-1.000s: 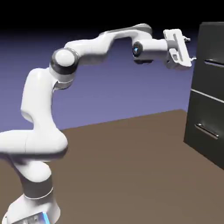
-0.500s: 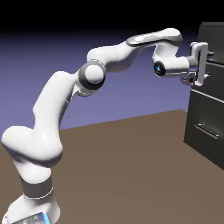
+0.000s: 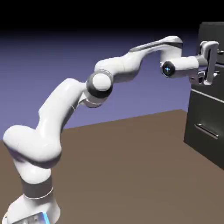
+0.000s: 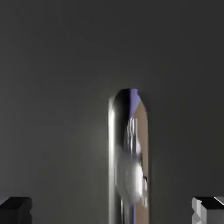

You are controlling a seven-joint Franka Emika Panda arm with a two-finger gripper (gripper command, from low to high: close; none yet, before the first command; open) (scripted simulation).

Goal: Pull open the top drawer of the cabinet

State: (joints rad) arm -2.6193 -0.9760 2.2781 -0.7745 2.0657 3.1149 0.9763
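From the tabletop's (image 3: 131,166) left edge the arm reaches right to the cabinet (image 3: 205,122) at its right edge, where the gripper (image 4: 112,210), jaws spread and empty, straddles the top drawer's (image 4: 52,65) silver handle (image 4: 127,166); an off-centre closure might slip off the bar.

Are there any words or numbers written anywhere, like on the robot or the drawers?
None: no words or numbers show in either view.
The arm is white with dark grey bands and a small blue mark at the wrist.
The cabinet is plain dark grey.
The top drawer and its silver handle carry no lettering, only a blurry reflection.
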